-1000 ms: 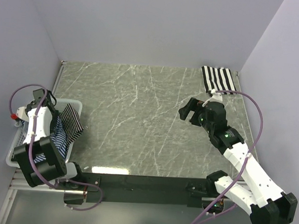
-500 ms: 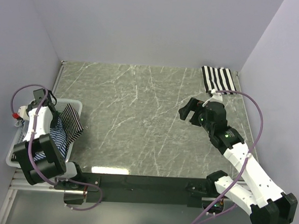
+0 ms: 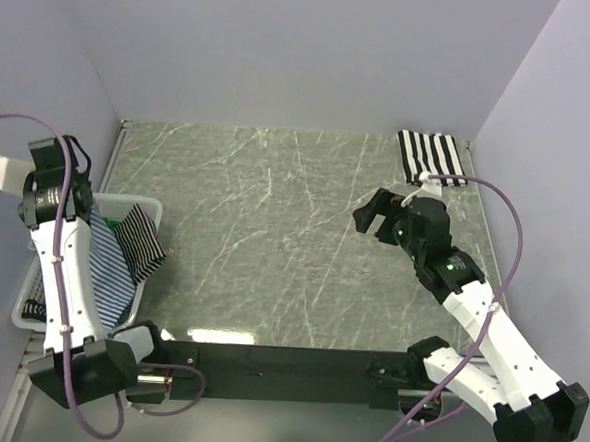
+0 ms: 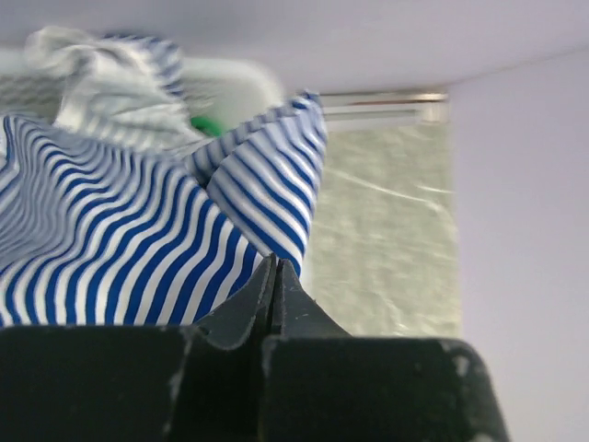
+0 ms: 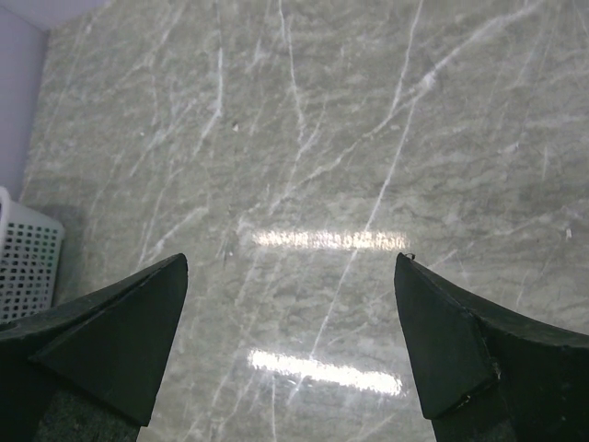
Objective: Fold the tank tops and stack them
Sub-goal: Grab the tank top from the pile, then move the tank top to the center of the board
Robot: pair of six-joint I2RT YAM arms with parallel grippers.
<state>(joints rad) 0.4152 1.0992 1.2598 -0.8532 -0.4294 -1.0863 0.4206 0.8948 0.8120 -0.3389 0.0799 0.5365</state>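
While tilted over basket (image 3: 148, 206), left tool (image 4: 274, 263) tight on tank top (image 4: 120, 249); right tool (image 5: 291, 263) agape.

Marble tbl (image 3: 274, 240): folded b/w striped tank top (image 3: 431, 156) far-right corner; white mesh basket (image 3: 143, 208) at left edge.

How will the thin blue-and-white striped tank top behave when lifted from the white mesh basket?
Probably floppy: the thin blue-and-white striped tank top folds and drapes from the shut left gripper. It may drag over the rim of the white mesh basket, since its lower part lies inside.
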